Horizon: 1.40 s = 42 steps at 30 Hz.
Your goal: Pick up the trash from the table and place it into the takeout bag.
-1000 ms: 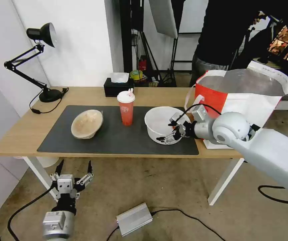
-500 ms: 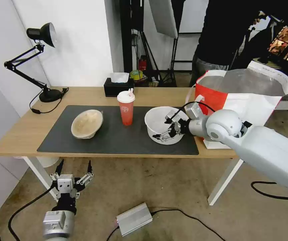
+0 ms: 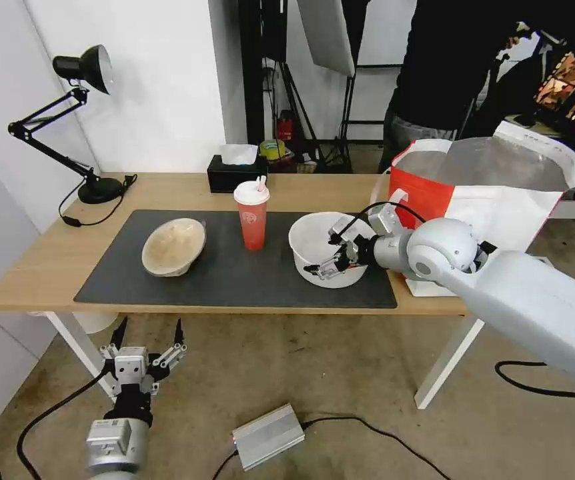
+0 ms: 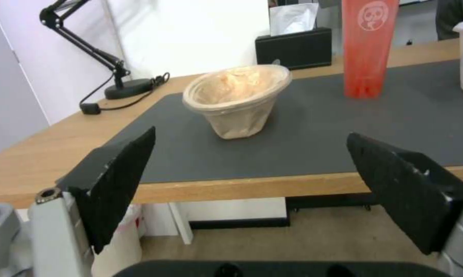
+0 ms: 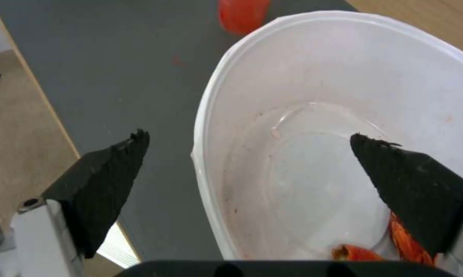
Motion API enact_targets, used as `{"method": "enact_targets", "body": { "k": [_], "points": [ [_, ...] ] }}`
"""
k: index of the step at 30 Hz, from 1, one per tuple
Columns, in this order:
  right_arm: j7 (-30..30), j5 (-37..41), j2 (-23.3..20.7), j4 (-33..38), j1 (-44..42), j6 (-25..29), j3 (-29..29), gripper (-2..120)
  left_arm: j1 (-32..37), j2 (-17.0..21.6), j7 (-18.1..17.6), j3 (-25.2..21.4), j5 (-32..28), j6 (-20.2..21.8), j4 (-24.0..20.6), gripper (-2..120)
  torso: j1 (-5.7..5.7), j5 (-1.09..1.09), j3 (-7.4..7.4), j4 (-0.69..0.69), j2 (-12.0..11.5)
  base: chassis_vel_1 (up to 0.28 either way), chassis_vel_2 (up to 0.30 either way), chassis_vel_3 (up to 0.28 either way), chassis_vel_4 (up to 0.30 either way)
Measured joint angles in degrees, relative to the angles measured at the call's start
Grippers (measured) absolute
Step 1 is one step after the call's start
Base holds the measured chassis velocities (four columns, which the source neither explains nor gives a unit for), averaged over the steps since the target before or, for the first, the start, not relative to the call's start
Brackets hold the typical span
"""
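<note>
A large white bowl (image 3: 315,248) with red scraps (image 5: 400,246) stands on the right of the dark mat (image 3: 234,283) on the table (image 3: 41,263). My right gripper (image 3: 328,264) is open astride the bowl's near-left rim. In the right wrist view (image 5: 248,135), one finger is outside over the mat and the other is inside the bowl (image 5: 344,96). The red cup (image 3: 252,223) stands mid-mat and the tan bowl (image 3: 173,247) is left of it. The takeout bag (image 3: 494,200) stands open at the table's right end. My left gripper (image 3: 147,341) hangs open in front of the table's front edge, facing the tan bowl (image 4: 237,100).
A black tissue box (image 3: 235,175) sits at the back of the table and a black desk lamp (image 3: 91,180) at the back left. A silver box (image 3: 269,437) and cables lie on the floor. A person stands behind the bag.
My right gripper has moved left and a little farther in, so that it now straddles the white bowl's rim. The left arm has not moved.
</note>
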Motion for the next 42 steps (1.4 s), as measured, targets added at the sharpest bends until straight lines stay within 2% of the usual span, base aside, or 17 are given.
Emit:
{"method": "enact_targets", "body": {
  "k": [42],
  "points": [
    [2.55,-0.43,1.44,-2.72,-0.39,0.00,-0.95,100,-0.07,0.17,-0.06,-0.04,-0.05,-0.03,0.41,100,0.00,0.00,0.00,0.00,0.01,0.000,0.000,0.000,0.000]
  ]
}}
